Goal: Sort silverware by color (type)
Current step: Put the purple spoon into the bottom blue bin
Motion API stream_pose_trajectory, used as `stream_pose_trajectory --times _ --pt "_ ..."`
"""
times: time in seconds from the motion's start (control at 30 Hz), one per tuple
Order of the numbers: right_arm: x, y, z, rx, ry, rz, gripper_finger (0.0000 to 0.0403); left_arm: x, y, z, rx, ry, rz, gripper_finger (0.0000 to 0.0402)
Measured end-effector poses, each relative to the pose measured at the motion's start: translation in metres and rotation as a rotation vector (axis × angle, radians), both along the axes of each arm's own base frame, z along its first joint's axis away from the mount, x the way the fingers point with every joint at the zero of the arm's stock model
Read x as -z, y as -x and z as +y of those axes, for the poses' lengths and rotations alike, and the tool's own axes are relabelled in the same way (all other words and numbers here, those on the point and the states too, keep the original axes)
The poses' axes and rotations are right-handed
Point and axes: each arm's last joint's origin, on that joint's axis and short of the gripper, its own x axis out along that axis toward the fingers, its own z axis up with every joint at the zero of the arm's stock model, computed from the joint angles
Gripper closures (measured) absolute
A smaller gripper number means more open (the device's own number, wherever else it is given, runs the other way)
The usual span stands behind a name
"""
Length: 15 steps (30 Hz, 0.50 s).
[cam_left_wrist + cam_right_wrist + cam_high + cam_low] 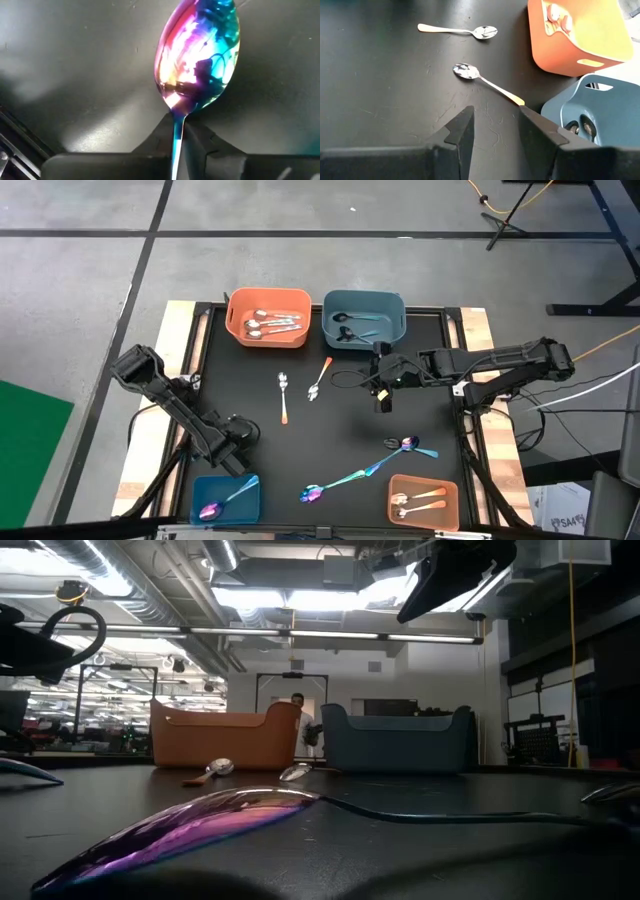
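the iridescent spoon (pixel 199 55) filled the upper centre of the left wrist picture, its bowl facing the camera, its thin handle running down between the left gripper (pixel 238 455)'s two dark fingers (pixel 160 137), which were clenched on it. in the high view that spoon lay on the black mat, hidden under the gripper, just above the small blue bin (pixel 225 498) at the lower left; the fingertips themselves were too small to make out there.

two more iridescent spoons lay on the black mat (pixel 300 440) at lower centre: one (pixel 330 485) left of the small orange bin (pixel 423 500), another (pixel 410 446) above that bin. the small orange bin held orange-handled spoons (pixel 415 500); how many was hard to tell. in the low view a purple spoon bowl (pixel 180 825) loomed blurred across the foreground, its handle trailing toward the right edge.

two orange-handled spoons lay loose near the middle, one (pixel 485 82) pointing at the large blue bin, the other (pixel 457 30) farther off. the large orange bin (pixel 267 317) at upper centre held silver spoons (pixel 275 325); the large blue bin (pixel 364 320) beside it held black spoons (pixel 350 328), partly hidden by its wall.

the right gripper (pixel 495 130) hung released over bare mat just below the large blue bin, holding nothing.
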Motion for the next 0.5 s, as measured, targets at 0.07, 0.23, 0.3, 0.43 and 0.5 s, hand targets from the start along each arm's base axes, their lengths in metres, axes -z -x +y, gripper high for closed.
stream_pose_trajectory --times 0.07,0.23,0.3,0.43,0.5 --pt "0.0 0.0 0.0 0.0 0.0 0.0 0.0262 0.0 0.0 0.0002 0.001 -0.004 -0.002 0.0392" --pt "0.0 0.0 -0.0001 0.0 0.0 0.0 0.0262 -0.0005 -0.0002 0.0003 -0.001 -0.012 -0.005 0.0391" --pt "0.0 0.0 -0.0001 0.0 0.0 0.0 0.0262 -0.0015 -0.0011 -0.0004 0.0 -0.014 -0.007 0.0391" --pt "0.0 0.0 -0.0001 0.0 0.0 0.0 0.0262 -0.0048 -0.0044 -0.0023 0.008 -0.032 -0.03 0.0391" --pt "0.0 0.0 0.0 0.0 0.0 0.0 0.0262 -0.0074 -0.0075 -0.0033 0.015 -0.051 -0.063 0.0391"
